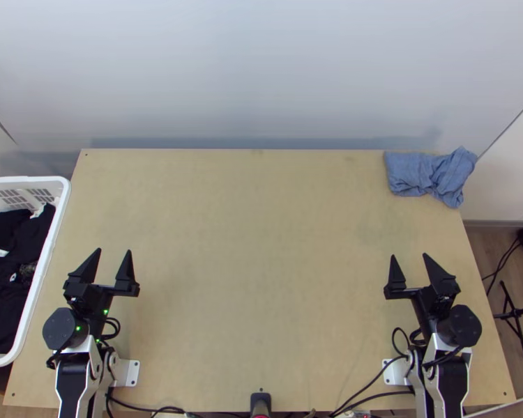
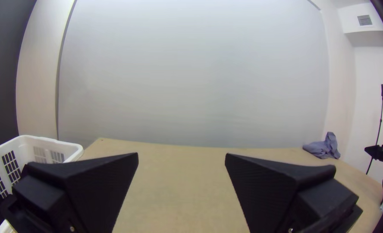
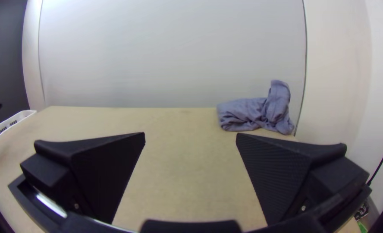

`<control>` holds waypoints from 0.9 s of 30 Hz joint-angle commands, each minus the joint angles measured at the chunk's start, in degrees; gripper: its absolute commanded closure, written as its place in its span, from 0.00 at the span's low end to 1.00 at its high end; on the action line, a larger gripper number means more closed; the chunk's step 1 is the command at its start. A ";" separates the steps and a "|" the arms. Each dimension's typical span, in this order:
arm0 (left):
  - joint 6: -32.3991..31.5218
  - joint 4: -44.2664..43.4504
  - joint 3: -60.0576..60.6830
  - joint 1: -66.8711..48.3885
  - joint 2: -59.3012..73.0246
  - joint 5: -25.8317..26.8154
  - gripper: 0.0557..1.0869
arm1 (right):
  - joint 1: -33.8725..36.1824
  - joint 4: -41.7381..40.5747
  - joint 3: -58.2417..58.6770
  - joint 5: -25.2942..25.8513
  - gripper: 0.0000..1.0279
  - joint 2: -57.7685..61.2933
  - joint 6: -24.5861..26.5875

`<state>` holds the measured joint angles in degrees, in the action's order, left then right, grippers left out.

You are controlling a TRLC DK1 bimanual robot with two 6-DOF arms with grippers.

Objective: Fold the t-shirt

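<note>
Left claw point(image 1: 114, 251) spread — blue cloth point(image 1: 411, 174) bunched — white patch point(image 1: 0, 253) on black clothes point(image 1: 30, 244).

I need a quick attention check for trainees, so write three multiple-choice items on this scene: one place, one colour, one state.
1. Where is the bunched blue-grey cloth on the light wooden table?
A) near left corner
B) far right corner
C) centre

2. Main colour of the fabric in the white plastic basket?
A) black
B) red
C) yellow

3. How are the black left gripper and black right gripper?
A) both shut
B) one shut, one open
C) both open

Key:
1 B: the top view shows it at that corner.
2 A: the top view shows dark fabric inside.
3 C: each pair of fingertips stands wide apart.
</note>
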<state>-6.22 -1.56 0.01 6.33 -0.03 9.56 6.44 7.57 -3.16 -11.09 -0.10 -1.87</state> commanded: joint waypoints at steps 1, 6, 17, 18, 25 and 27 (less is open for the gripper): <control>-0.02 -0.02 -0.01 0.00 -0.06 0.02 0.05 | -0.02 -0.01 -0.01 0.11 0.04 0.01 0.02; -0.02 -0.02 -0.10 0.00 0.03 0.02 0.05 | -0.02 -0.01 -0.01 0.11 0.04 0.01 0.02; -0.55 -0.11 -0.01 -0.70 -0.06 0.02 0.05 | -0.28 0.07 -0.01 0.02 0.04 0.01 -1.56; -1.08 -0.02 -0.01 -1.05 0.03 0.02 0.05 | -0.28 0.16 -0.01 0.02 0.04 0.01 -1.56; -1.87 -0.02 -0.01 -2.90 0.03 -0.07 0.05 | -0.20 0.07 -0.01 0.11 0.04 -0.17 -1.47; -1.78 0.07 -0.01 -2.02 -0.06 -1.92 0.05 | 0.42 0.16 -0.01 0.28 0.04 -0.08 -1.56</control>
<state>-7.51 -1.58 0.01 4.19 -0.03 9.56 6.15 7.64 -3.16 -11.09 -0.14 -3.22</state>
